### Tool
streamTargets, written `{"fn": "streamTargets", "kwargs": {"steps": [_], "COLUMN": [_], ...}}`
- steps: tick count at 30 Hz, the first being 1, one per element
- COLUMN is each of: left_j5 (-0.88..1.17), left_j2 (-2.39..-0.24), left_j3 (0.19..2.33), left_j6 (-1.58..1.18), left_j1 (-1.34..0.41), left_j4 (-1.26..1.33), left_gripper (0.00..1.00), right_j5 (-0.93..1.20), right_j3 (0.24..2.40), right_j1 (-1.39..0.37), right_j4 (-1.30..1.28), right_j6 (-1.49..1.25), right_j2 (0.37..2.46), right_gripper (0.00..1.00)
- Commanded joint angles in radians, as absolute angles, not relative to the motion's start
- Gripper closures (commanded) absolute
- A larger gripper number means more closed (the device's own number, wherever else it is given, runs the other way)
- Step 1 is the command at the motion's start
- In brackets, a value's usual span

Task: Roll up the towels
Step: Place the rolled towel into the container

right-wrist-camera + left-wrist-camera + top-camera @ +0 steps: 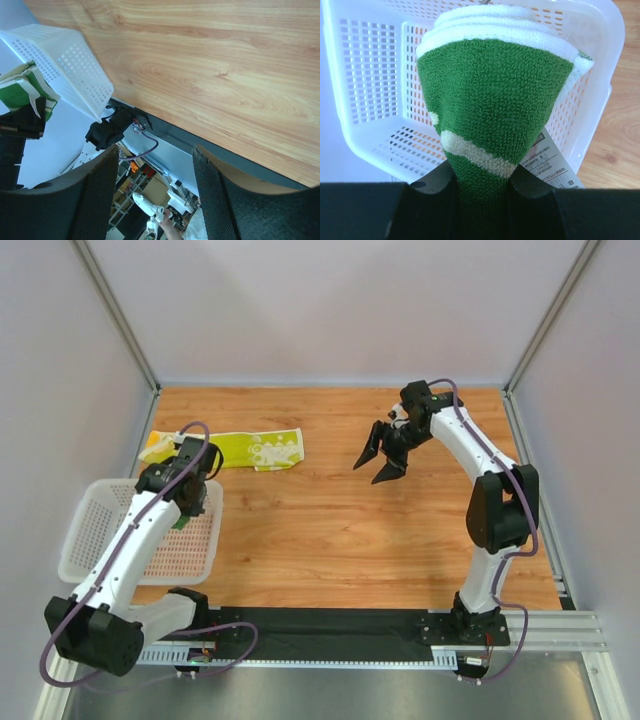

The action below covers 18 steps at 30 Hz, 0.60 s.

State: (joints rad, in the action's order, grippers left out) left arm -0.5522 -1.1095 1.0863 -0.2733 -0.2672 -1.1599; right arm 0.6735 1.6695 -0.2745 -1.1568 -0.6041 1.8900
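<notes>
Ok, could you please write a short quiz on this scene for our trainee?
1. True or false: the right tool holds a towel.
2. The left tool grips the green towel over: A) the basket; B) the right tool; C) a plate.
3. Which towel lies unrolled on the table?
Key: 1 false, it is open and empty; 2 A; 3 the yellow towel.
</notes>
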Motion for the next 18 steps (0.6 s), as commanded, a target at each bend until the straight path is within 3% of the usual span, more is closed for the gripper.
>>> {"fn": "streamTargets", "kwargs": {"steps": [1, 9, 18], "left_j5": [-0.525, -0.378, -0.377], "left_j2": [-1.178, -1.376, -1.554], "left_j3": [1.060, 1.008, 1.095], "left_j6": [-0.195, -0.121, -0.062], "left_j1": [-0.252, -0.229, -0.195], "left_j4": [-1.060, -0.971, -0.911], "left_gripper": [1.00, 1.00, 1.00], "right_j5": [0.695, 0.693, 0.704], "right_j3": [1.654, 1.606, 1.557], "right_j1": [-0.278, -0.276, -0.273], "right_j4": [-1.124, -1.098, -1.065], "right_j6": [-0.597, -0.586, -0.584], "right_j2": [1.836, 1.838, 1.847], "right_gripper": [0.38, 0.39, 0.39]}}
